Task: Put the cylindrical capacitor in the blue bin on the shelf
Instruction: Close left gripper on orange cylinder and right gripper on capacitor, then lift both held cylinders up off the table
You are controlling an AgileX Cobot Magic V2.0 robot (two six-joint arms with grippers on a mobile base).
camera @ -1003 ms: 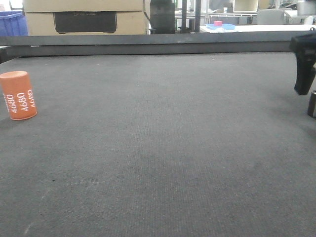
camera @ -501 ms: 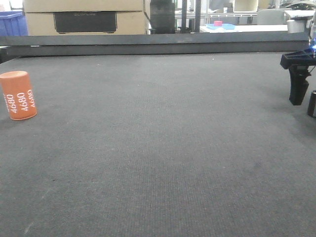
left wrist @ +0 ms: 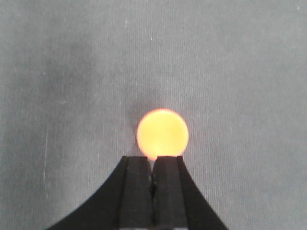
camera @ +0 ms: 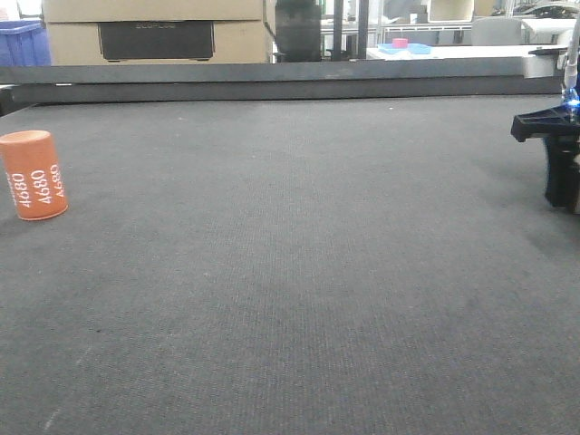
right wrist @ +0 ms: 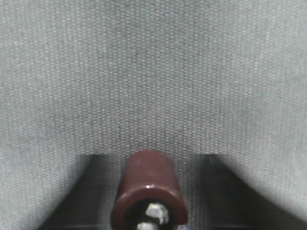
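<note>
Moved since 1.0 s ago: right gripper (camera: 562, 177), shifted rightward and lower, now covering the dark cylinder's formerly open spot at the frame edge; orange cylinder (camera: 33, 174) unmoved.
Right jaws: apart, 1 on each side of the cylindrical capacitor (right wrist: 149, 187), no contact visible; spread so as to take the body across its width.
Capacitor location: upright on the worktop (camera: 290, 272) at its far right; maroon sleeve, metal terminals on the upper end; between the open jaws, not lifted.
Left jaws: together, gripping nothing; left gripper (left wrist: 153, 165) with tips at the near edge of the orange cylinder's round top in the left wrist view; judged idle, kept well apart from the right arm's work.
Orange cylinder: marked 4680, standing at the worktop's left; judged not the item called for.
Step in hand: judged final approach before closing on the capacitor; lift and carry not yet begun.
Destination: shelf not made out in any view; blue container (camera: 20, 41) beyond the far rail at left, cannot tell whether the intended bin.
Risk: smooth round sleeve, liable to tip or slip out if closed off-centre.
</note>
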